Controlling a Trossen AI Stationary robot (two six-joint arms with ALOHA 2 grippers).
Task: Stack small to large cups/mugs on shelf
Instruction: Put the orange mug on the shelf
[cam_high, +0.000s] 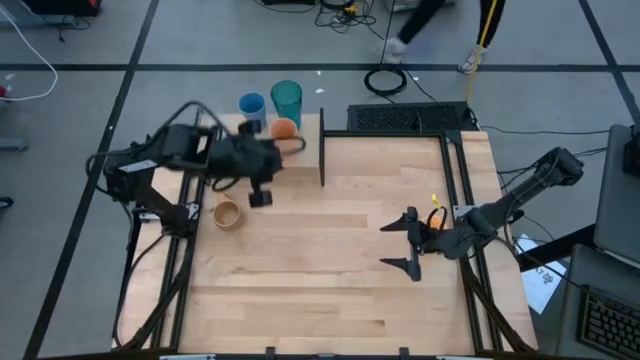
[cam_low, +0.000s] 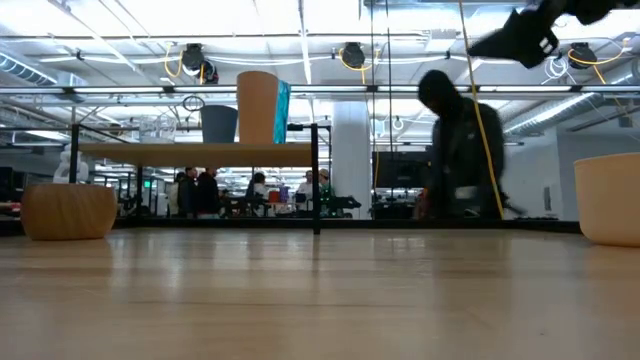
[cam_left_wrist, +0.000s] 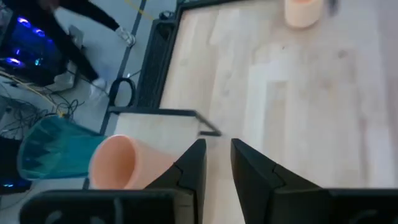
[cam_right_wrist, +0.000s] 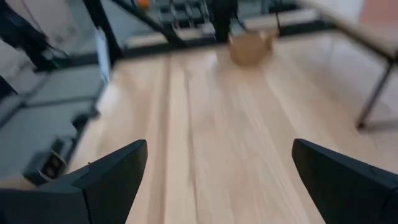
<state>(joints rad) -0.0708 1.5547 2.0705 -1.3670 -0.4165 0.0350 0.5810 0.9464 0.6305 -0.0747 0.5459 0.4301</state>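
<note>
So my left gripper (cam_left_wrist: 216, 163) hung over the shelf (cam_high: 300, 160), right beside the orange cup (cam_high: 284, 128), fingers nearly together with a slim gap and nothing between them. On that shelf, the teal tumbler (cam_high: 286, 98) stood just behind the orange cup, and the blue cup (cam_high: 251, 105) next to the tumbler. The tan mug (cam_high: 227, 213) sat off the shelf on the tabletop (cam_high: 330, 270). My right gripper (cam_high: 410, 243) was in motion well away from the shelf, spread wide, empty.

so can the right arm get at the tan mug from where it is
Probably yes: the right gripper is open and only bare tabletop lies between it and the tan mug, though the stretch looks long.
</note>
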